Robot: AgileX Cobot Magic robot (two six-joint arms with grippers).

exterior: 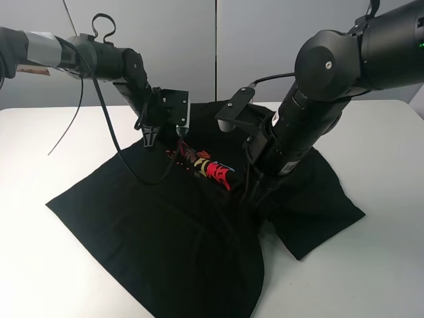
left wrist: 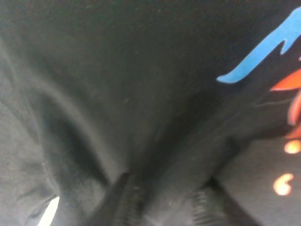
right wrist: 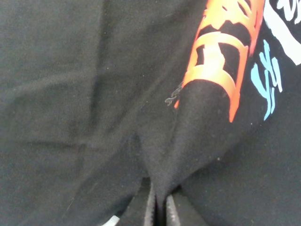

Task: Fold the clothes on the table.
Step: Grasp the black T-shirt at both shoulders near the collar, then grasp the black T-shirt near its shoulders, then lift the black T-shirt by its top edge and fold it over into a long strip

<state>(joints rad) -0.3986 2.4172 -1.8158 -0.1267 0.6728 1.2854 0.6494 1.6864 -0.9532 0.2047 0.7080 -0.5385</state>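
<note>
The black T-shirt point(exterior: 165, 218) lies spread and rumpled on the white table point(exterior: 46, 265), with its red and yellow print point(exterior: 207, 165) facing up. My left gripper point(exterior: 151, 137) is down at the shirt's far edge, left of the print. In the left wrist view it point(left wrist: 164, 207) is closing on a raised ridge of the shirt's fabric point(left wrist: 141, 117). My right gripper point(exterior: 255, 191) is holding the shirt up just right of the print and hard to see against the fabric. In the right wrist view it point(right wrist: 160, 209) is shut on a pinched fold of the shirt point(right wrist: 188, 132) by the orange print point(right wrist: 221, 61).
A grey panelled wall point(exterior: 212, 40) stands behind the table. A black cable point(exterior: 109, 132) loops down from the left arm onto the shirt. Bare white tabletop shows at the left point(exterior: 40, 146) and at the right point(exterior: 391, 159) of the shirt.
</note>
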